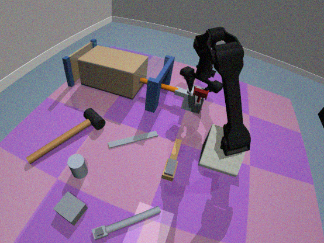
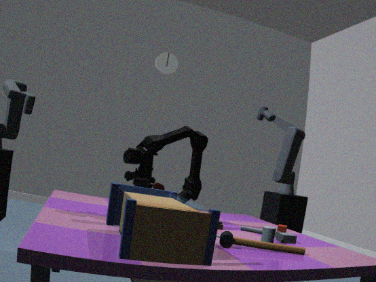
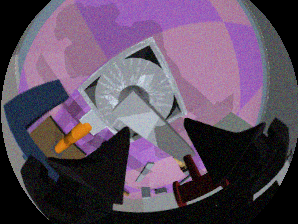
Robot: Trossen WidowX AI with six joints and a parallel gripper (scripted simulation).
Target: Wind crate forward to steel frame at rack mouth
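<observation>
i see my pincer (image 1: 195,87) hanging open over the winch (image 1: 191,102), gripping nothing, its fingers either side of the red handle (image 1: 200,93). the crate (image 1: 112,70) sits flat inside the blue frame (image 1: 154,93) on the table (image 1: 263,187), its orange strap (image 1: 159,84) leading to the winch.

1. The gripper (image 1: 196,87) hangs partly open over the winch (image 1: 191,102), fingers either side of the red crank grip (image 1: 201,93).
2. Blue frame posts (image 1: 153,94) stand just beside the winch, blocking that side.
3. Bare bench (image 1: 263,105) lies on the other side.
</observation>
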